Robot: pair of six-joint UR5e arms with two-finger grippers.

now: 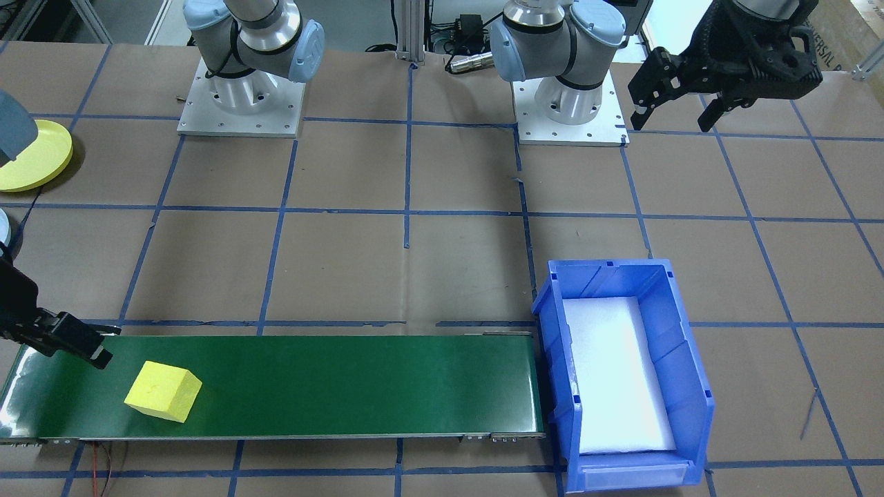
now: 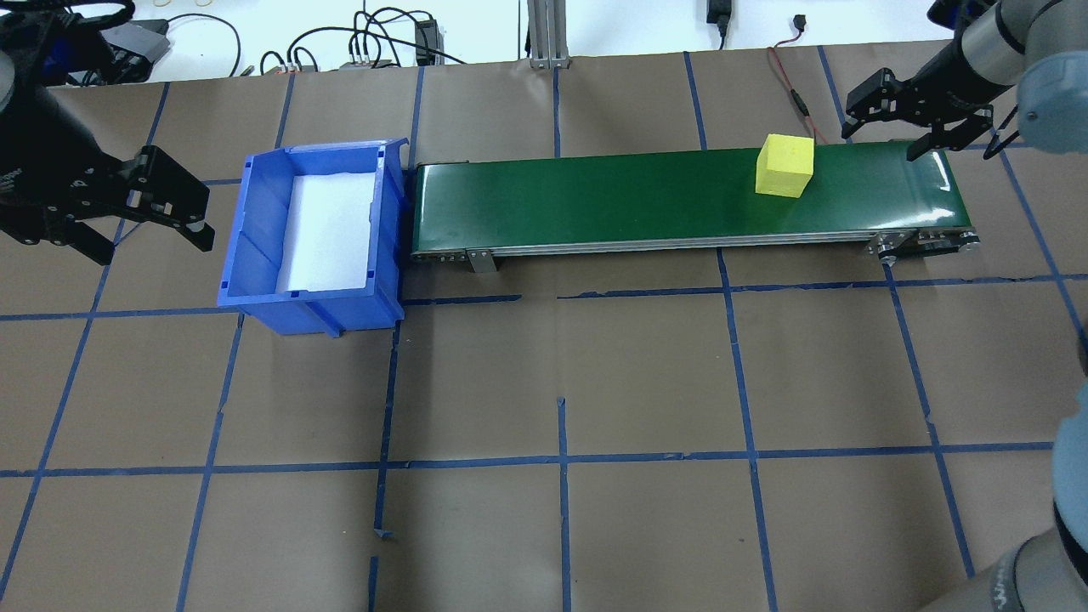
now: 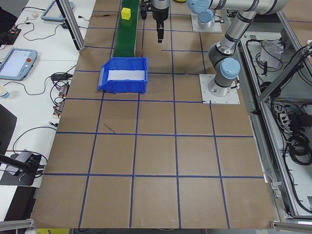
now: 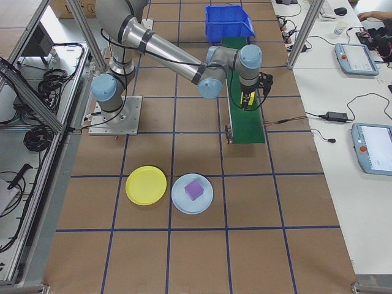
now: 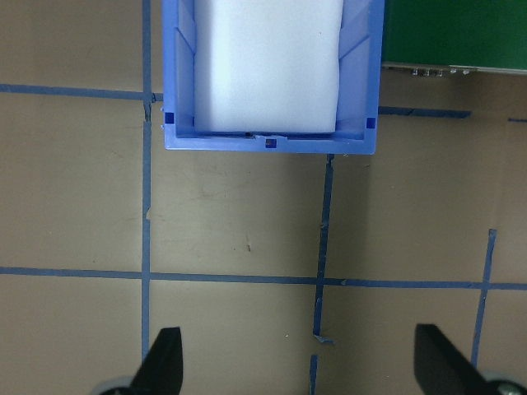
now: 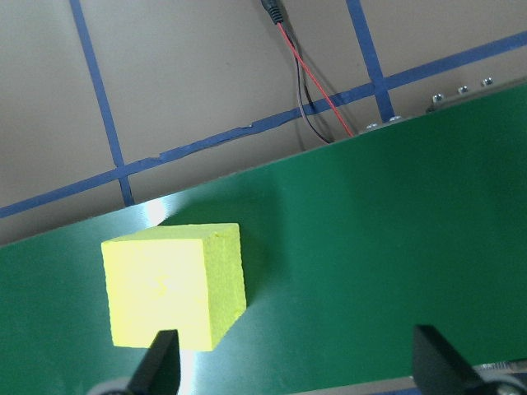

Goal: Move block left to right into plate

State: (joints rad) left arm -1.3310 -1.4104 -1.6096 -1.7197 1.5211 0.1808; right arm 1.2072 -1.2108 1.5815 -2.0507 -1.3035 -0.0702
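Observation:
The block, a yellow foam cube [image 2: 786, 166] [image 1: 164, 390] [image 6: 173, 284], lies on the green conveyor belt [image 2: 637, 200] near its right end. My right gripper [image 2: 922, 127] [image 6: 296, 370] hovers open over that belt end, a little beyond the block and holding nothing. In the right wrist view the block lies by the left finger [image 6: 160, 366]. The yellow plate [image 1: 31, 155] [image 4: 146, 185] lies empty on the table, well away from the belt. My left gripper [image 2: 149, 238] [image 1: 673, 123] [image 5: 300, 370] hangs open and empty beside the blue bin.
A blue bin [image 2: 314, 234] with a white foam liner stands at the belt's left end. Beside the yellow plate lies a light-blue plate [image 4: 192, 193] with a purple cube [image 4: 193, 188] on it. Red and black wires [image 6: 309, 78] run behind the belt.

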